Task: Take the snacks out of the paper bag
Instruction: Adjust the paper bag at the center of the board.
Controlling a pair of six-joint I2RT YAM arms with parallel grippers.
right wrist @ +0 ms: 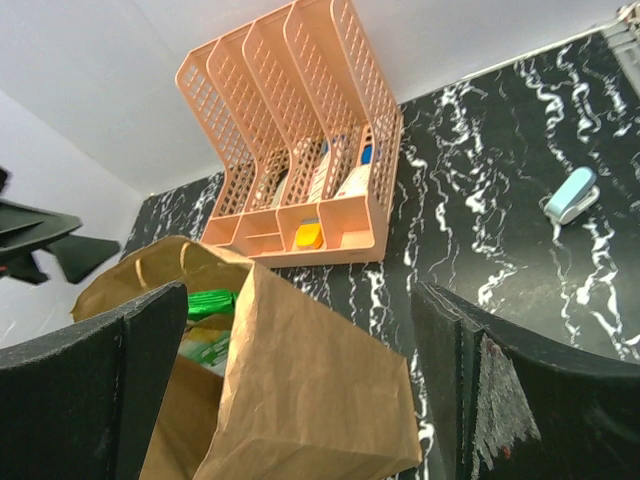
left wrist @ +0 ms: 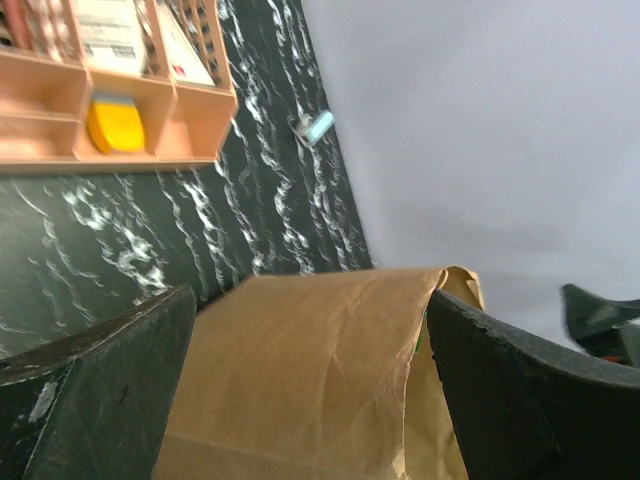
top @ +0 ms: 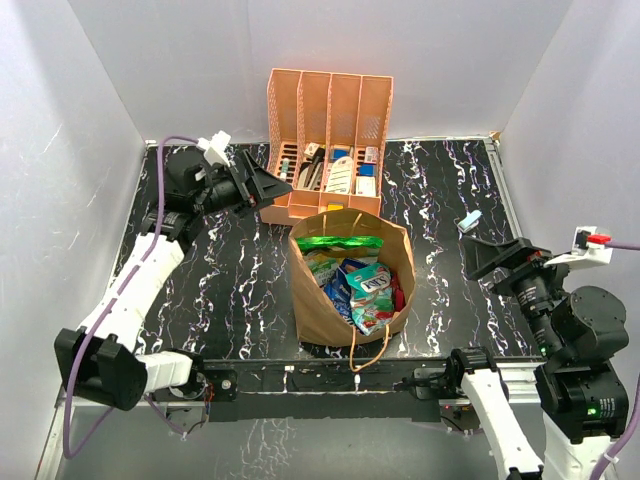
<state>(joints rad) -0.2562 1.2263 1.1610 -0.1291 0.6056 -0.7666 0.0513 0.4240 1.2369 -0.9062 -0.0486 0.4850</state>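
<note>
The snacks (top: 358, 282) are shown inside the bag (top: 312, 300) at frame centre, flanked by the left tool (top: 272, 186) (upper left) and right tool (top: 480, 258) (right), both spread wide, empty, about equally near.

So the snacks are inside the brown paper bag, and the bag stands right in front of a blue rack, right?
Not quite: the rack is orange, not blue, as the top view shows. The snacks are inside the brown paper bag, which stands right in front of it.
</note>
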